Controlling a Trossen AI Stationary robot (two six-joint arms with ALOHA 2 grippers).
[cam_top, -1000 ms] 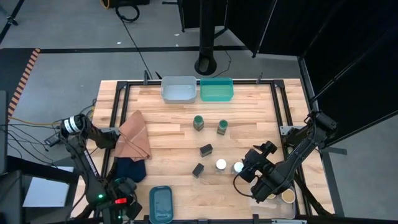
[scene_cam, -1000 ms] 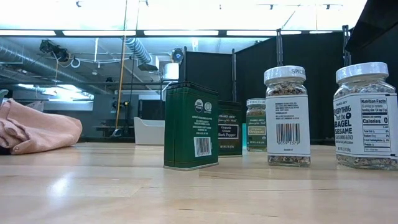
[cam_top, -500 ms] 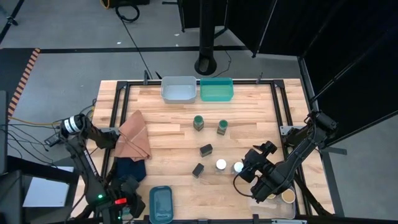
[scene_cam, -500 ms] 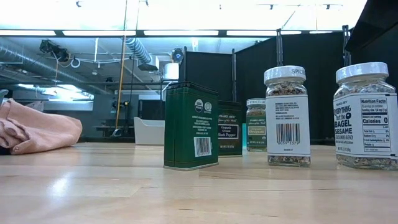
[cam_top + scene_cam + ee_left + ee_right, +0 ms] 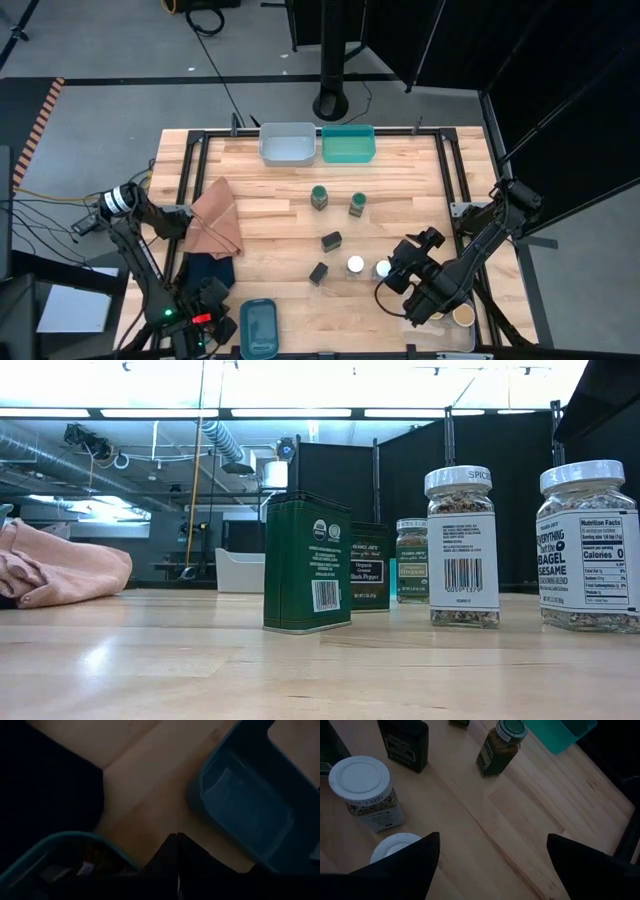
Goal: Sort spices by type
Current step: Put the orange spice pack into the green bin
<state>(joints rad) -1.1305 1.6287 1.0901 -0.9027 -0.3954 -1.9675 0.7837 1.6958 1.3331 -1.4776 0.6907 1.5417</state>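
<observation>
At the middle of the wooden bench [image 5: 280, 215] stand six spice containers: two green-lidded jars [image 5: 319, 197] [image 5: 358, 204], two dark tins [image 5: 331, 240] [image 5: 318, 273], two white-lidded jars [image 5: 355, 265] [image 5: 383, 269]. The low view shows labels: the nearest green metal tin [image 5: 306, 563], a black pepper tin [image 5: 369, 566], a glass bagel-sesame jar [image 5: 586, 548]. From above, the right tool [image 5: 410, 262] sits beside the white lids; its wrist view shows its fingers [image 5: 405, 865] spread wide, empty. The left tool [image 5: 212, 318] hovers near a teal plastic bin [image 5: 250, 815], its fingers closed together, empty. Two tan-topped jars [image 5: 463, 316] sit at the bench's near right corner.
</observation>
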